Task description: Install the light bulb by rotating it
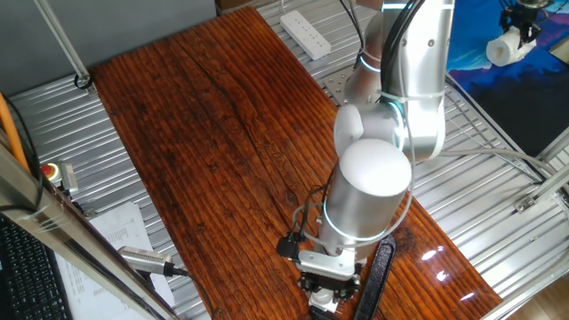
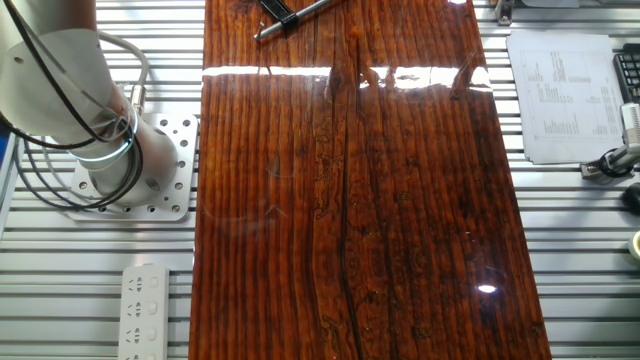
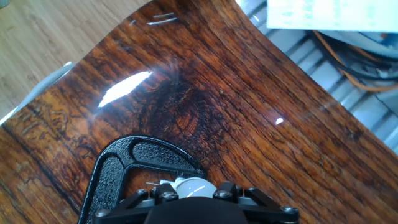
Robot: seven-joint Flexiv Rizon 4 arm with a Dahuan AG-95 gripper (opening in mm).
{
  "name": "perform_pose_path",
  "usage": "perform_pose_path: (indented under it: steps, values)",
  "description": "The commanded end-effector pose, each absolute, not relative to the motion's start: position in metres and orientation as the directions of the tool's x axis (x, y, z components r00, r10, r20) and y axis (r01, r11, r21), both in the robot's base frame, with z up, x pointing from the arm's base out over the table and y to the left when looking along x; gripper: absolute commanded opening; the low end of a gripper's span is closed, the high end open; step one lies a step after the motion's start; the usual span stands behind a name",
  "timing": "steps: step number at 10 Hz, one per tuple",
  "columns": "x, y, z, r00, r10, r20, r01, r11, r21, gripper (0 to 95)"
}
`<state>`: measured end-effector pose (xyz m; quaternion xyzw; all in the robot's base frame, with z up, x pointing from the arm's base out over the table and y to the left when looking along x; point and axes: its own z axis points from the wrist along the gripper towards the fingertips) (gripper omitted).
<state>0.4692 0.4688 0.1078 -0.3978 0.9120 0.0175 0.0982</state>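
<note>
Gripper (image 3: 200, 194) sits over the light bulb (image 3: 191, 185) inside the black clamp (image 3: 118, 171) near the table's (image 1: 222, 116) edge; grip unclear, twisting seemingly unfinished

One glossy dark-brown wooden worktop (image 1: 222, 133) is lying across the metal frame. One silver-and-white robot arm (image 1: 369, 191) is reaching over it, carrying one black two-finger gripper (image 3: 193, 200). One black cast-metal C-shaped clamp (image 3: 124, 165) is sitting on the wood, and one small white rounded light bulb (image 3: 191, 185) is showing at the gripper. One white power strip (image 2: 143, 310) is resting on the frame, one printed white paper sheet (image 2: 562, 95) is lying beside the wood, and one red round button (image 1: 51, 170) is showing at the edge.
</note>
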Motion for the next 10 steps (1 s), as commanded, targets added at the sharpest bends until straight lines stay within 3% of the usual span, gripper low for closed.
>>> perform_pose_path:
  steps: [1,10]
  values:
    - [0.469,0.4692,0.1075,-0.695,-0.695,-0.184,-0.7,0.712,-0.044,38.0]
    - [0.469,0.4692,0.1078,-0.824,-0.544,-0.156,-0.545,0.838,-0.043,38.0]
